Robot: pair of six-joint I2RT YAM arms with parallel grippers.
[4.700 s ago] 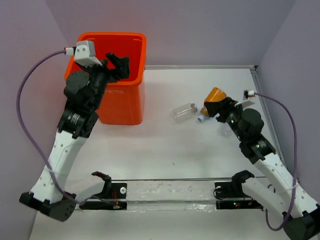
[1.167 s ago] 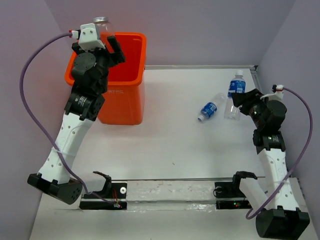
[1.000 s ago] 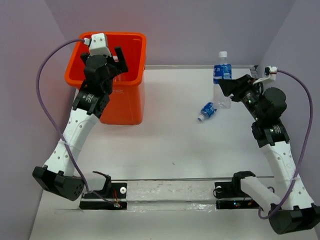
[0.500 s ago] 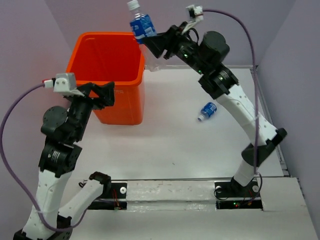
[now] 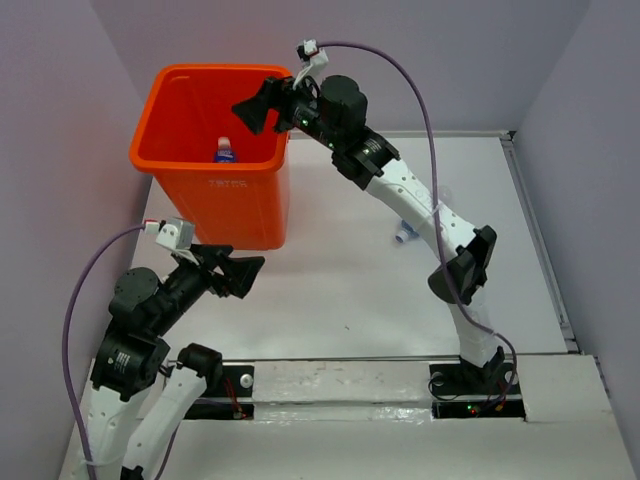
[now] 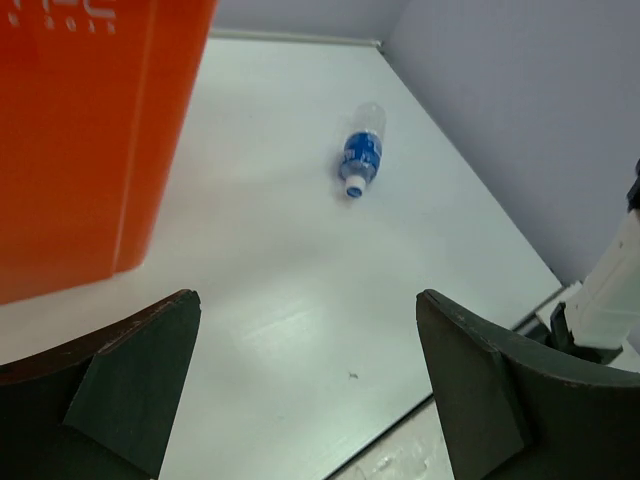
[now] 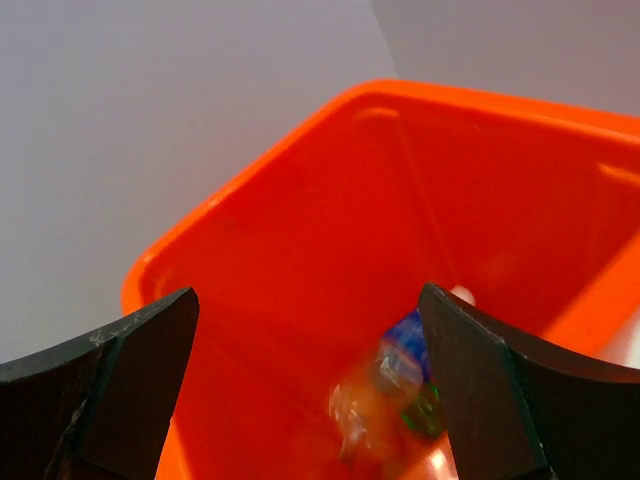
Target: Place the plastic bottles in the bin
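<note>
Right wrist shows blue-labelled bottle (image 7: 405, 362) inside bin (image 7: 250, 190), beneath right pincer (image 7: 310, 335).

Your top camera looked down from above and behind the arm bases, far enough off to take in the whole table (image 5: 330, 290), the bin (image 5: 240, 210) at far left and both arms. Your left wrist camera sat low over the table's near side, facing forward and right between the left fingers (image 6: 120, 400), with the bin's wall close at its left edge and the lying bottle (image 6: 358, 160) farther off. Your right wrist camera hung just above the bin's rim, facing down into it between the right fingers (image 7: 100, 390). All three views shared the bin. From the top, the lying bottle showed only partly, beside the right arm.
</note>
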